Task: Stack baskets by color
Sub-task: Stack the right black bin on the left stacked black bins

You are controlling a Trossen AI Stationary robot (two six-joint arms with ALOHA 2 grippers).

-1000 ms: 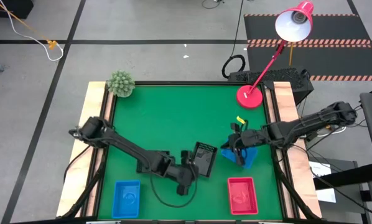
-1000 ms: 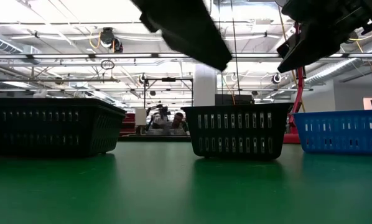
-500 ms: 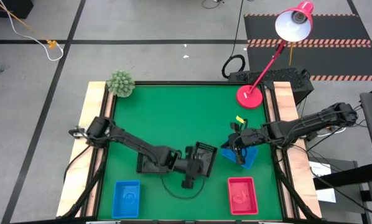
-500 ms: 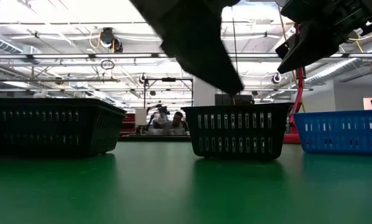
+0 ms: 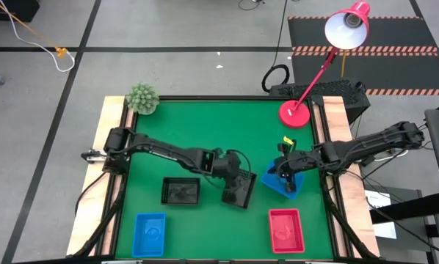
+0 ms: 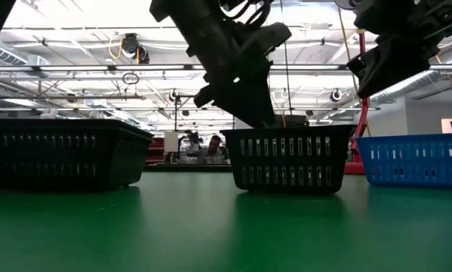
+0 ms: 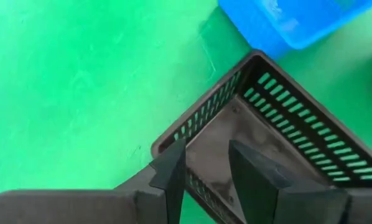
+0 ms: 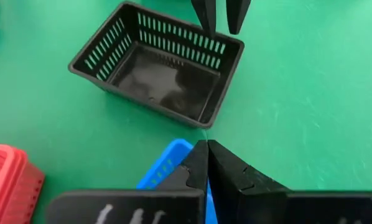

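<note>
We are mid-task: left pincer [image 7: 204,174] just above black basket [image 5: 238,188] wall, half apart; right pincer [image 8: 208,163] shut above blue basket [image 5: 282,182]; stacking remaining.

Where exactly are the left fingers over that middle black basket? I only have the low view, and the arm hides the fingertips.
Observer: The left gripper has its fingers just above the black basket, over its side wall near a corner.
Operator: Is the right arm gripping the blue one?
Observer: The right gripper has its fingers pinched shut in the air above the blue basket.
Operator: Is there anything I can't see at all?
Observer: Yes. The high view shows a red basket and a second blue basket, apart from each other, on the side opposite the red lamp base.
</note>
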